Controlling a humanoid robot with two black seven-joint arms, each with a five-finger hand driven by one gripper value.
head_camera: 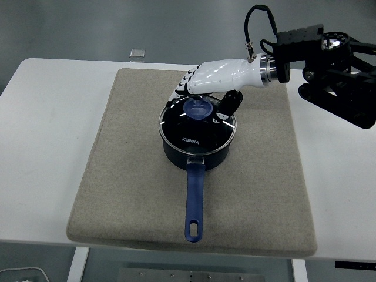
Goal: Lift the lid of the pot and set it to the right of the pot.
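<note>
The pot lid (198,123), dark glass with a metal rim and a blue knob (198,108), sits closed on the dark blue pot (197,154), directly below the fingers (183,87). The right hand (212,77), white with black joints, hangs over the far half of the lid. Its four fingers are stretched out and slightly bent, pointing left past the knob's far side, while the dark thumb (230,103) hangs down on the knob's right side, just above the glass. The knob lies in the gap between thumb and fingers; they are parted around it and not closed on it, and whether any of them touches it cannot be told. The pot's blue handle (194,202) runs from the pot's near side toward the near edge. The pot stands on a beige mat (117,176) spread on the white desk (41,147).
</note>
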